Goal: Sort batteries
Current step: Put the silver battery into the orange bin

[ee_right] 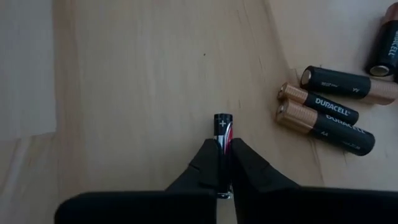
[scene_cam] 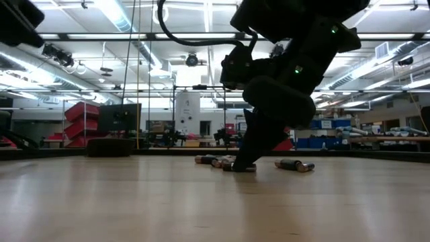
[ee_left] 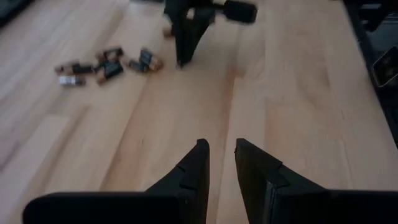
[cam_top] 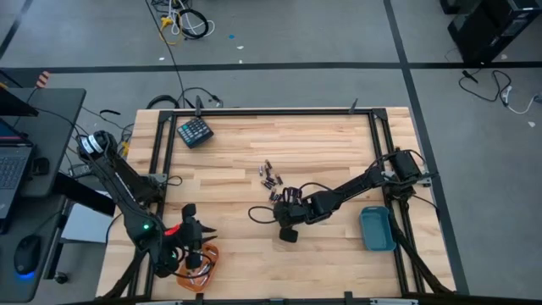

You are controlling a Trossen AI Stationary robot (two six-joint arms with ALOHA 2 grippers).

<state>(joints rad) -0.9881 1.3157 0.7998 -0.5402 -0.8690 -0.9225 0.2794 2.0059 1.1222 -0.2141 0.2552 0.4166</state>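
Several batteries [cam_top: 271, 178] lie loose on their sides in a small cluster at the middle of the wooden table; in the low view these batteries [scene_cam: 293, 165] lie flat on the wood. My right gripper [ee_right: 222, 146] reaches down beside the cluster [cam_top: 288, 216], shut on a slim black-and-red battery [ee_right: 223, 124]. Three copper-and-black batteries [ee_right: 323, 112] lie just beside it. My left gripper [ee_left: 221, 155] waits open with a narrow gap over bare wood at the table's near left [cam_top: 203, 233], touching nothing. My right gripper pinches the slim black-and-red battery between its two fingers [ee_right: 205, 165], which lie along the cell's body [ee_right: 223, 138]. The plus end [ee_right: 223, 117] sticks out past the fingertips. The fingers slant down from above, close over the table; whether the cell is lifted clear cannot be told.
An orange tray [cam_top: 201, 264] sits at the near left edge below my left arm. A blue tray [cam_top: 377, 229] sits at the right side. A dark teal keypad-like block [cam_top: 195, 131] lies at the far left. Black frame rails [cam_top: 254, 111] border the table.
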